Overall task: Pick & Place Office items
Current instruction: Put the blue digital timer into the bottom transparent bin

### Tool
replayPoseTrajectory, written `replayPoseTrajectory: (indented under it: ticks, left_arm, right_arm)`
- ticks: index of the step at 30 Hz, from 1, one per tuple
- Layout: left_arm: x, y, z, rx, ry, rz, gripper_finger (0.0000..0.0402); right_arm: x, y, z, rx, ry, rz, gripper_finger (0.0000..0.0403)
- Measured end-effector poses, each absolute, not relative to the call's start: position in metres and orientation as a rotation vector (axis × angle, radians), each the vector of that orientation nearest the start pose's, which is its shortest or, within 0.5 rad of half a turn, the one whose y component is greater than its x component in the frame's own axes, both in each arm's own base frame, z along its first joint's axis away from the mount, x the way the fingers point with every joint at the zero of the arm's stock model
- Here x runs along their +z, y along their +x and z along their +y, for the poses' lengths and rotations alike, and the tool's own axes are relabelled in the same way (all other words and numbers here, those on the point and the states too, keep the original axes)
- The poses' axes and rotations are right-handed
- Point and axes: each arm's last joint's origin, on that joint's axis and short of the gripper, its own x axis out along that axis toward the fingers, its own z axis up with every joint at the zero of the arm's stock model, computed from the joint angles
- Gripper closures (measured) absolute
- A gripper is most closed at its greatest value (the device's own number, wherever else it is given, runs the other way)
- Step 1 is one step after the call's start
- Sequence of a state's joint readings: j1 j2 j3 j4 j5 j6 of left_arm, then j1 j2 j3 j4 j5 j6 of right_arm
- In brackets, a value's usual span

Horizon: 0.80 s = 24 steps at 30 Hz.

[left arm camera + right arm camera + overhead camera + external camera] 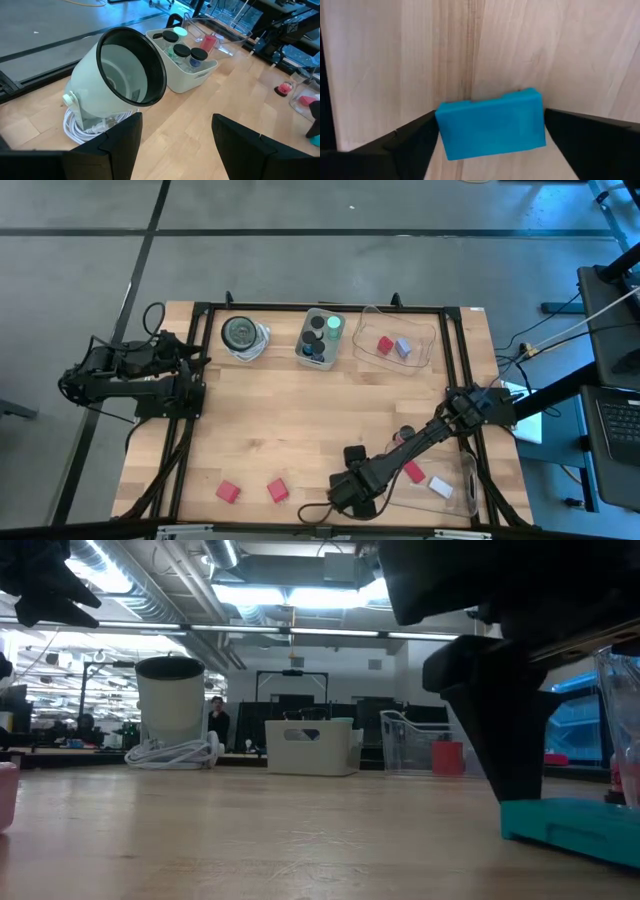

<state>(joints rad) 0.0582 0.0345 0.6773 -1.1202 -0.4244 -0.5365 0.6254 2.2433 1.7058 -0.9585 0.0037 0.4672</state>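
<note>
A teal block (490,122) lies flat on the wooden table near its near edge. My right gripper (491,131) is over it, one dark finger at each short end, closing on it. In the high view the right gripper (350,494) hides the block. The low view shows the teal block (572,826) on the tabletop under a dark finger (510,735). My left gripper (175,145) is open and waits at the table's left side, facing a round white lamp (122,70). Two red blocks (228,491) (277,490) lie near the near edge. My right gripper has the teal block between its two fingers, one on the left end (440,125) and one on the right end (542,120). The fingers come from above, pointing down. The block lies flat with its underside on the table.
A white bin (322,337) of dark cylinders and one green one stands at the far edge, beside the white lamp (243,335) with its white cable. A clear tray (400,340) holds a red and a lavender block. Another clear tray (466,485) at the near right holds red and white blocks. A dark cylinder (405,435) stands nearby.
</note>
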Motion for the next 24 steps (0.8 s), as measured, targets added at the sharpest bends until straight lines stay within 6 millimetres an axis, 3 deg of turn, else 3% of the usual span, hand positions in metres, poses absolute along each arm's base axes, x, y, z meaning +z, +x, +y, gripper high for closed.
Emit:
replayPoseTrajectory:
  ticks: [5, 10, 13, 17, 20, 24]
  left_arm:
    - [0.264, -0.001, 0.012, 0.586, -0.429, 0.334, 0.0164]
    - [0.264, -0.001, 0.012, 0.586, -0.428, 0.334, 0.0164]
    - [0.264, -0.001, 0.012, 0.586, -0.429, 0.334, 0.0164]
    - [0.264, -0.001, 0.012, 0.586, -0.429, 0.334, 0.0164]
    - [0.264, -0.001, 0.012, 0.586, -0.429, 0.334, 0.0164]
    - [0.264, -0.001, 0.012, 0.586, -0.428, 0.334, 0.0164]
  right_arm:
    - [0.141, 0.351, 0.254, 0.116, -0.037, 1.509, 0.0109]
    - [0.153, 0.354, 0.259, 0.128, -0.011, 1.505, 0.0109]
    - [0.175, 0.359, 0.264, 0.147, -0.002, 1.452, 0.0109]
    - [0.221, 0.353, 0.267, 0.108, -0.051, 1.353, 0.0109]
    - [0.256, 0.335, 0.263, 0.028, -0.111, 1.312, 0.0109]
    - [0.287, 0.306, 0.252, -0.121, -0.074, 1.333, 0.0106]
